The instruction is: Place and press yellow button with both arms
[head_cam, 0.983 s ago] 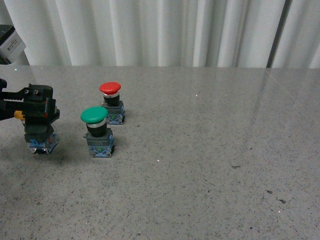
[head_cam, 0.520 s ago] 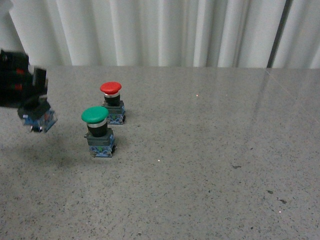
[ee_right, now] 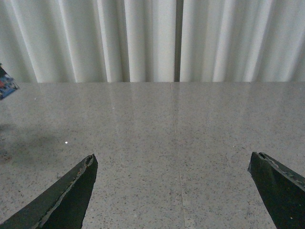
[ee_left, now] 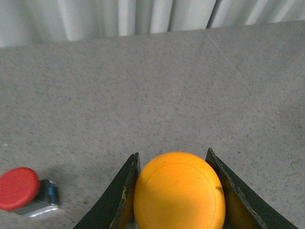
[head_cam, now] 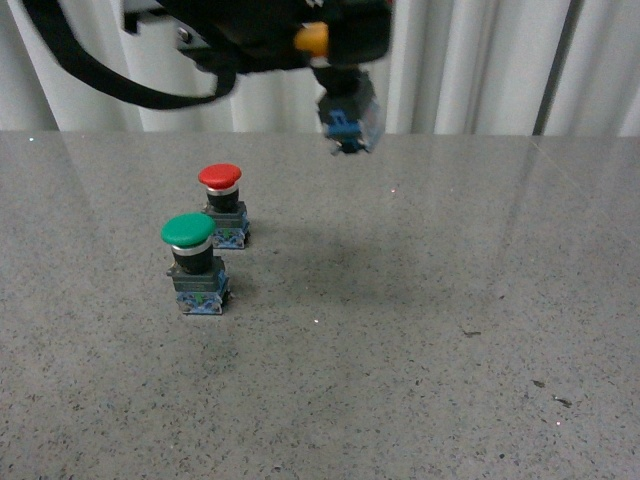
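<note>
1. The left hand [head_cam: 338, 45] sits high at the top of the front view. It is in front of the white curtain [head_cam: 480, 60] and well above the grey speckled surface [head_cam: 450, 320]. A black cable [head_cam: 120, 92] loops away on its left.
2. This hand is clamped on the yellow button [head_cam: 347, 100]. The yellow cap pokes out toward the left between the black parts of the hand. The blue-grey base hangs below, tilted, pointing down and to the right. The button touches only the hand and is clear of the surface.
3. In the left wrist view the yellow cap [ee_left: 178, 193] fills the gap between the two black fingers [ee_left: 125, 191]. One finger lies on each side, and both are against the cap.
4. We note a faint shadow [head_cam: 340, 265] on the surface under the held button, to the right of the other two buttons.
5. The green button [head_cam: 195, 262] stands upright on the surface, left of centre. The red button [head_cam: 222, 205] stands upright just behind it and a little to the right, near but apart. Both are well apart from the yellow one.
6. The red button [ee_left: 19, 188] also shows at the edge of the left wrist view, resting on the surface.
7. The right hand [ee_right: 174, 195] is spread wide, its two dark fingertips [ee_right: 66, 200] far apart over bare surface with nothing between them. It does not appear in the front view.
8. A small blue scrap [ee_right: 5, 88] shows at the edge of the right wrist view. We cannot tell what it is.
</note>
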{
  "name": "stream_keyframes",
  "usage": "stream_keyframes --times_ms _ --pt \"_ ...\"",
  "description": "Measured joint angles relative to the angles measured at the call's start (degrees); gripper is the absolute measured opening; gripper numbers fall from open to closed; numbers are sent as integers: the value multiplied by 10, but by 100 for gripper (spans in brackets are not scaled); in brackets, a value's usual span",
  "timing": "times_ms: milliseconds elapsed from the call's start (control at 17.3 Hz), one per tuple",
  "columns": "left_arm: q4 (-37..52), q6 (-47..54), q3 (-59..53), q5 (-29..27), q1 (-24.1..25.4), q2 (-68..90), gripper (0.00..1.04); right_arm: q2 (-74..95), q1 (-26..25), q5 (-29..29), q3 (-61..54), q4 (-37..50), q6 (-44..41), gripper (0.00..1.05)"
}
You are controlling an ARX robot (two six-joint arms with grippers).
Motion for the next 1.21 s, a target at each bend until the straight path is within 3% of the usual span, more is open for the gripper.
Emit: stream_keyframes --times_ms 173,752,1214 --pt "10 -53 7 -32 -45 51 37 0 0 0 0 0 0 98" --pt "-33 -100 50 -99 -81 157 37 0 0 0 0 0 0 98" --pt "-37 -109 37 -141 -71 165 37 0 0 0 0 0 0 98"
